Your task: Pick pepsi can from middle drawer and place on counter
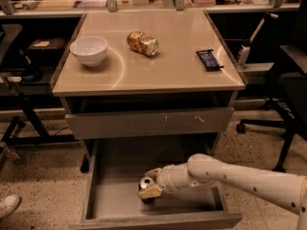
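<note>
The pepsi can [145, 181] stands upright on the floor of the open middle drawer [112, 195], near its front centre, long axis vertical and silver top facing up. The gripper [150, 182] sits low inside the drawer with its fingers spread, one behind the can and one in front (no firm clamp is visible). The white arm [240, 178] reaches in from the lower right, stretched almost level, wrist turned toward the can. Above the closed drawer front [144, 122], the counter [168, 71] carries one white bowl [88, 50], one dented gold can [142, 43] on its side and one dark wrapped bar [209, 59].
</note>
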`<action>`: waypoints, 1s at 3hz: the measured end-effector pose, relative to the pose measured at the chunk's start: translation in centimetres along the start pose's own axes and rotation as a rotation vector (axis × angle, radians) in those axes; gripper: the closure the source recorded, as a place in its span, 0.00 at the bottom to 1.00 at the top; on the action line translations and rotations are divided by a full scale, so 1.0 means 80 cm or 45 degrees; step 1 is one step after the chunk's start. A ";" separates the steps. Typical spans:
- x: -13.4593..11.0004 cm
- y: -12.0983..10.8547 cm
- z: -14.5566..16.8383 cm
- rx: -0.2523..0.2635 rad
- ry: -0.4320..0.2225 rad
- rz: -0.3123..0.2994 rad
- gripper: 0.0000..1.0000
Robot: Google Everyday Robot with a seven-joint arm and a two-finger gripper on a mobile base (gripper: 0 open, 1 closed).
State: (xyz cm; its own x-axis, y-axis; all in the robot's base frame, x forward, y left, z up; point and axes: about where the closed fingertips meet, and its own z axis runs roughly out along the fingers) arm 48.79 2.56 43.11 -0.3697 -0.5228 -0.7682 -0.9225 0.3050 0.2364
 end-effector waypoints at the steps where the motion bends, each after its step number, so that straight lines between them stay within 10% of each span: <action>1: 0.000 0.000 0.000 0.000 0.000 0.000 0.66; 3: -0.021 0.009 -0.016 0.034 0.008 0.030 1.00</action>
State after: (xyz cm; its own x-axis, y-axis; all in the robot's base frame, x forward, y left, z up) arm 48.56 2.61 45.33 -0.3920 -0.5199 -0.7590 -0.9103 0.3383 0.2384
